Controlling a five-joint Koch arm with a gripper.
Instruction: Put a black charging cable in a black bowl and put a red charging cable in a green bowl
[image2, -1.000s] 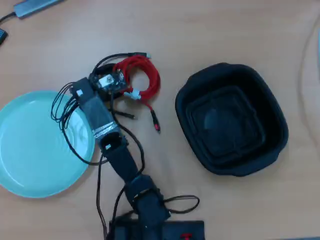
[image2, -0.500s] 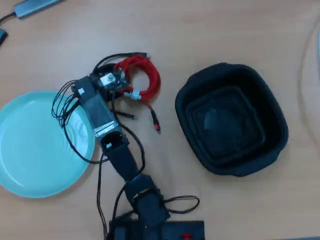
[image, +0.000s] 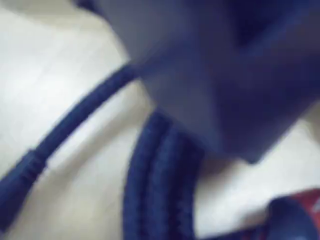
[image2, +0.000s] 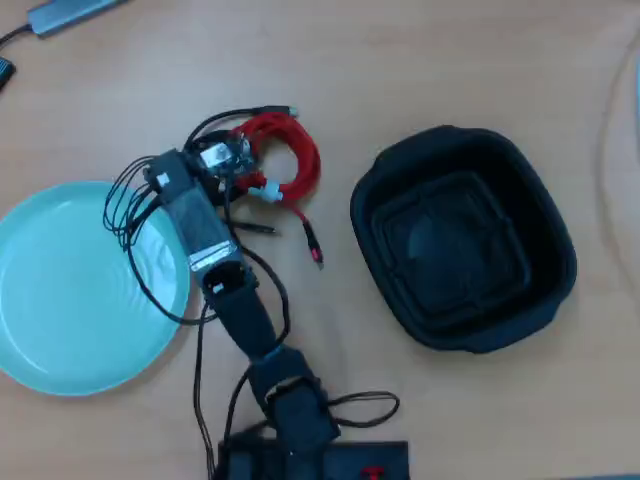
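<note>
Counting it up from the overhead view: one arm (image2: 215, 250), two bowls, two cables, all on a wooden desk (image2: 430, 70). The green bowl (image2: 70, 300) sits at the left edge, looks like nothing's in it, though the arm and its wires overlap its right rim. The black bowl (image2: 462, 240) is off to the right, well apart, nothing inside that shows.

Both cables are bunched together between the bowls, nearer the green one. The red cable (image2: 295, 150) is one coil with a white tie, and one plug end trails down toward the bottom of the view. The black cable (image2: 235, 120) loops around the same spot, tangled up against the red one with a silver-tipped plug poking out at the top.

The hand (image2: 225, 155) is right over that pile. Wrist view is a blurry mess: a dark cord (image: 160, 185) and a plug end on the pale desk, a bit of red in the corner. Can't tell if the hand is open or clamped on anything
</note>
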